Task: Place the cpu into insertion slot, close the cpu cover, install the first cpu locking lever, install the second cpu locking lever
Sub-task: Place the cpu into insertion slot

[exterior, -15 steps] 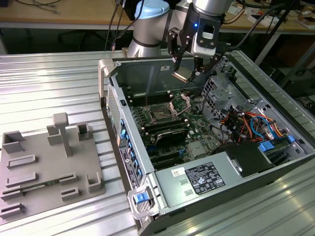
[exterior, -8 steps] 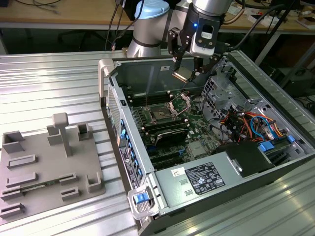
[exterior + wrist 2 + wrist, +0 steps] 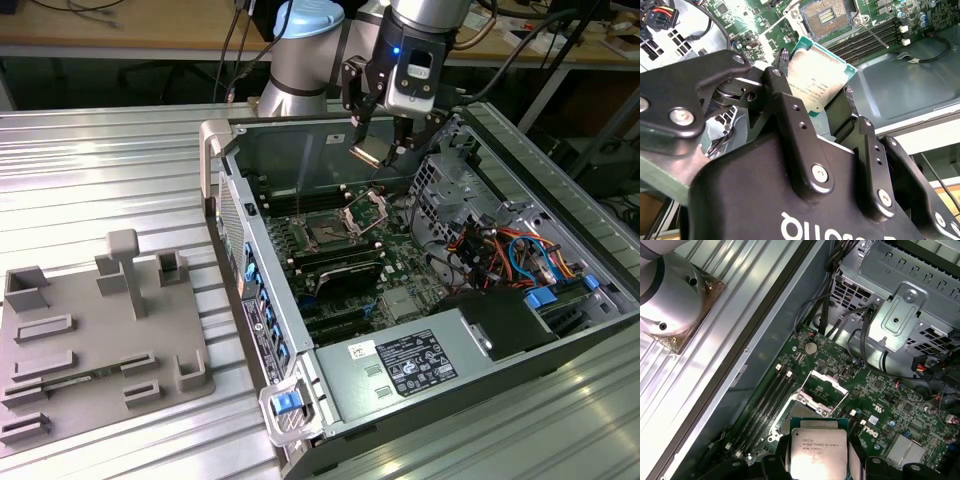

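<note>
My gripper hangs inside the open computer case, shut on the cpu. The chip is a small square with a silver top and green edge, tilted between the black fingers in both wrist views. It is held in the air, above and slightly behind the insertion slot, not touching the board. The slot's dark pin field lies uncovered. The cpu cover stands raised at the slot's right side. A thin wire lever lies beside the slot.
Long black memory slots run next to the socket. A metal drive cage with bundled cables stands at the exterior view's right, the power supply in front. A grey fixture plate lies outside the case.
</note>
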